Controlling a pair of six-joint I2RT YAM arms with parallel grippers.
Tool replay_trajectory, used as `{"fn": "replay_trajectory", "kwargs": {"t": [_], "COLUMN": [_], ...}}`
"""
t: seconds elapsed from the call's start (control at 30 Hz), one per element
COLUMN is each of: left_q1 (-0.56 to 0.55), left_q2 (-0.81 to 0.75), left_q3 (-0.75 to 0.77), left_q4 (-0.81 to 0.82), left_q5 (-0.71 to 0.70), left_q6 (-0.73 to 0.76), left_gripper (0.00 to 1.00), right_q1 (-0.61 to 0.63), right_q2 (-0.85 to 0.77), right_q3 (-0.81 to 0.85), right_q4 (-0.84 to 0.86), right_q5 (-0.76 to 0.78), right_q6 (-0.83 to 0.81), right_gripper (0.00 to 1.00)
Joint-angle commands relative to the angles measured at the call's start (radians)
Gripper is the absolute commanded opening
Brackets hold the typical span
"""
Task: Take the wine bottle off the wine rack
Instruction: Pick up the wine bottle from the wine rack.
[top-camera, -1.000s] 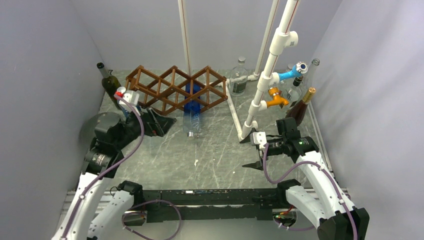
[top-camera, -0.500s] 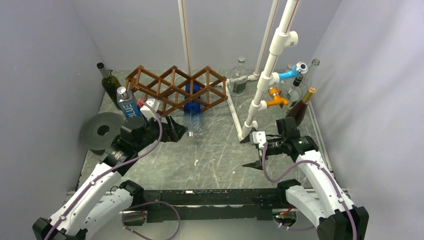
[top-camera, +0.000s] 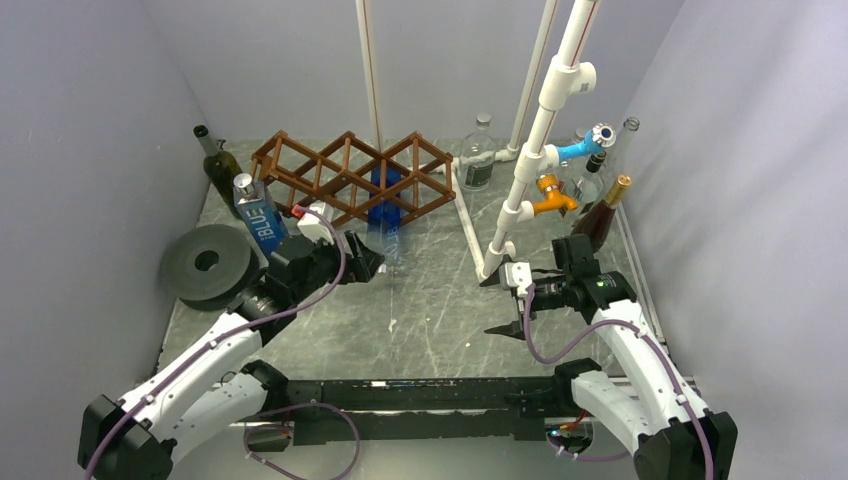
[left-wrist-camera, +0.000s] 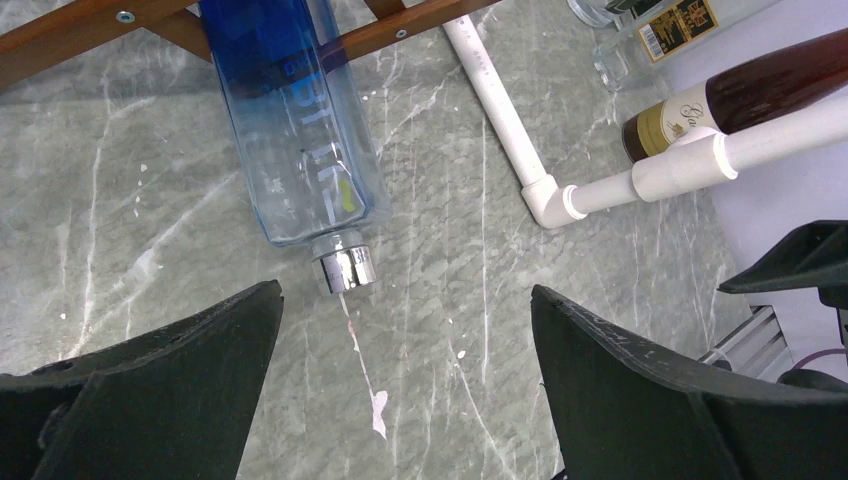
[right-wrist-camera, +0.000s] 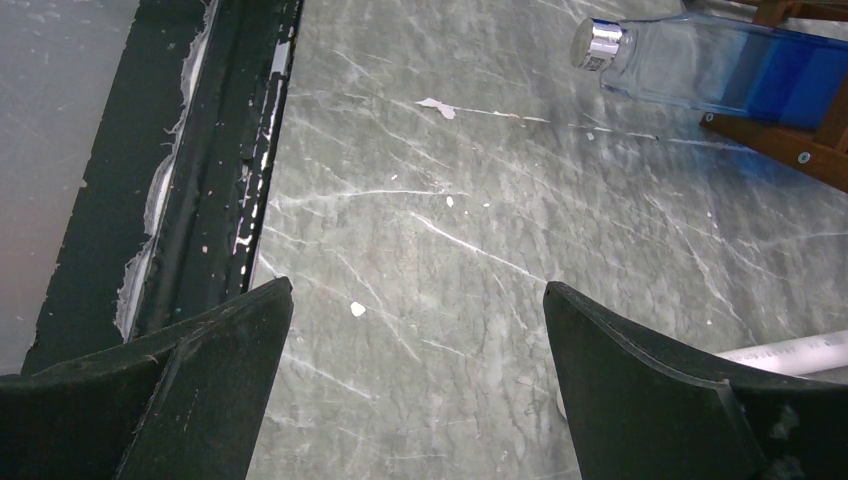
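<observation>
At the worktop's (top-camera: 420, 320) near side, around four o'clock from its middle, the right claw (top-camera: 500, 305) hangs with its jaws spread wide and nothing between them. At about nine o'clock from the middle, the left claw (top-camera: 365, 262) is just as wide open and empty. It sits just short of the silver cap (left-wrist-camera: 343, 270), which lies apart from both fingers. The wine bottle (top-camera: 385, 215), blue fading to clear, lies with its neck pointing to six o'clock. Its blue end is inside a lower cell of the wine rack (top-camera: 330, 175), and its clear end lies out on the worktop. The rack stands at eleven to twelve o'clock. At its nine o'clock side are an upright blue bottle (top-camera: 258, 215) and a green bottle (top-camera: 220, 165).
</observation>
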Motion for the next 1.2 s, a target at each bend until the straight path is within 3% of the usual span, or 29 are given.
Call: {"fn": "replay_trajectory", "kwargs": {"t": [0.0, 0.67, 1.17], "left_q1": [-0.004, -0.003, 0.051], "left_q2": [0.036, 0.327, 0.547], "left_q3": [-0.012, -0.017, 0.124], "left_q4": [0.143, 0.33, 0.347], "left_q5": [-0.049, -0.187, -0.071], "left_q6": [-0.024, 0.03, 0.039], "left_gripper": [0.99, 1.0, 1.0], "right_q1": [-0.004, -0.004, -0.004], "right_q2": [-0.003, -0.007, -0.002], "right_q3": [0.003, 0.003, 0.002], "right_q4": [0.024, 0.021, 0.019], "right_q5": [-0.013, -0.014, -0.012], "right_q6": [-0.022, -0.028, -0.032], "right_gripper": [0.99, 0.99, 0.99]}}
